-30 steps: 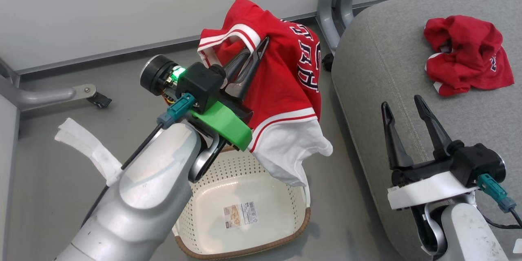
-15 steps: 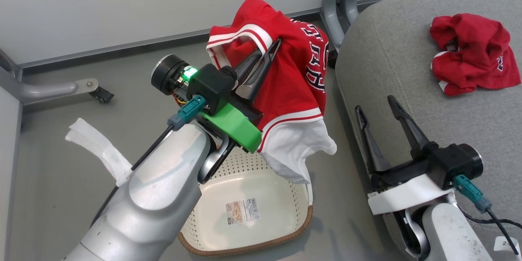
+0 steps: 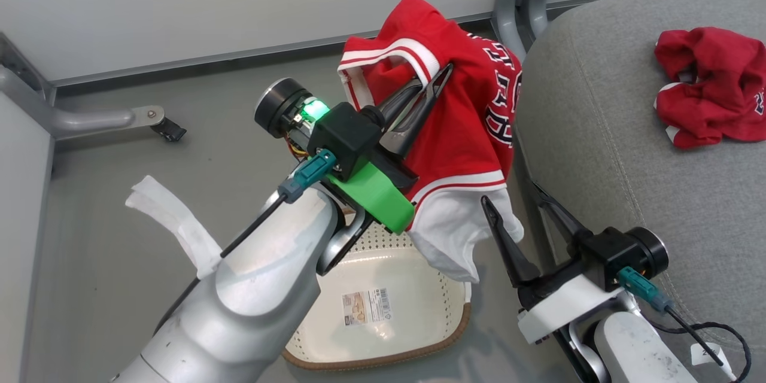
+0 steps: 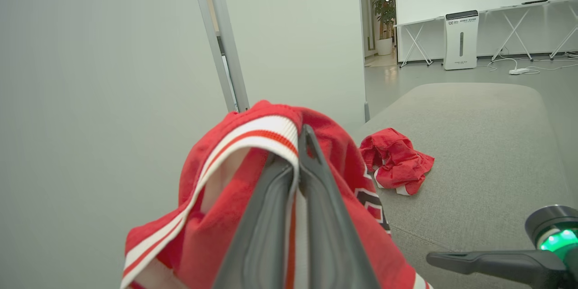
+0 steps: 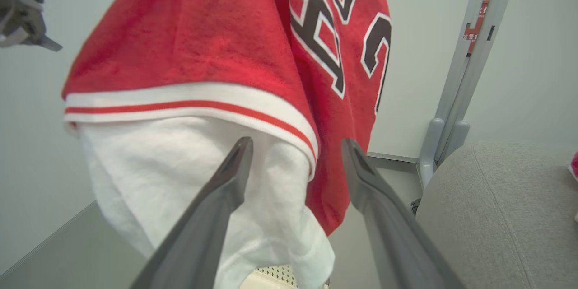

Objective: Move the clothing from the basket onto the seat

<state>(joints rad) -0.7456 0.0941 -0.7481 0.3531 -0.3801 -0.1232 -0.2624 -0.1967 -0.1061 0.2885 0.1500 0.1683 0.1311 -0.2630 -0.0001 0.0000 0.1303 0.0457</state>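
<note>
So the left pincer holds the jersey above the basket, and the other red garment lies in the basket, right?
No: the other red garment lies on the seat, not in the basket, as the head view shows. The left pincer does hold the jersey above the basket.

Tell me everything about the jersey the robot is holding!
The jersey is soft red cloth with white-and-red striped trim, dark white-edged letters and white cloth hanging below the hem. It dangles crumpled, pinched at a trimmed edge by the shut left gripper, above the basket and beside the seat. The open right gripper points at its white bottom; touching or not, I cannot tell.
</note>
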